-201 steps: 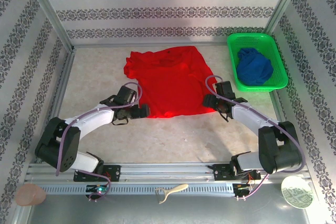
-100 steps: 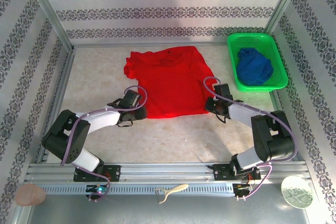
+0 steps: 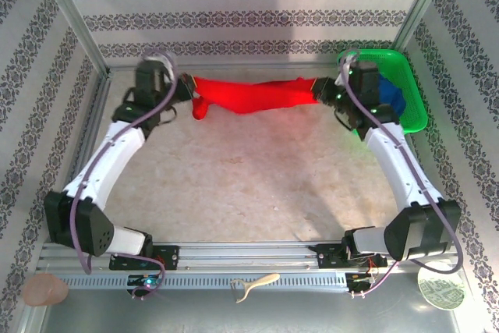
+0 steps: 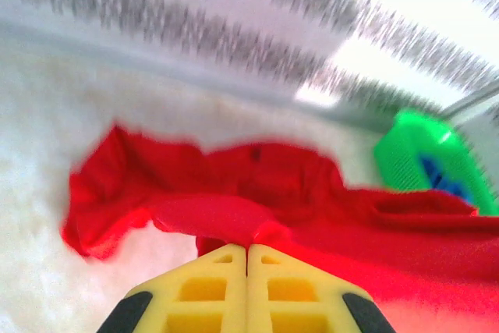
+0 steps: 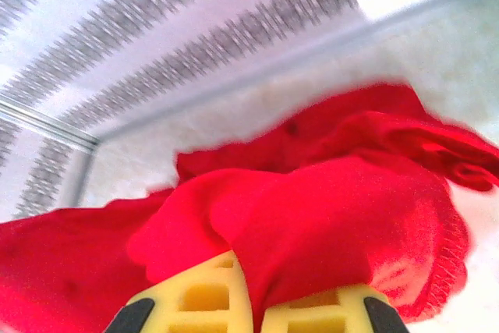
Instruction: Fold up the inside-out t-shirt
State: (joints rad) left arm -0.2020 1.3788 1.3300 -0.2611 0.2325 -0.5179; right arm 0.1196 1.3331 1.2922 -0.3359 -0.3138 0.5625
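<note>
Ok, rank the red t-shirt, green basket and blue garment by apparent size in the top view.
1. green basket, most area.
2. red t-shirt, longer but bunched into a narrow strip, so close to the basket.
3. blue garment, clearly smallest, partly hidden.

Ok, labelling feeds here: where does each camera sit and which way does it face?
Top external: above, behind the bases, looking down at the table; both arms, left claw and right claw gripping the t-shirt.
Left wrist: left arm, facing the green basket; left fingers.
Right wrist: right arm, facing the patterned wall; right fingers.
All share the t-shirt.
</note>
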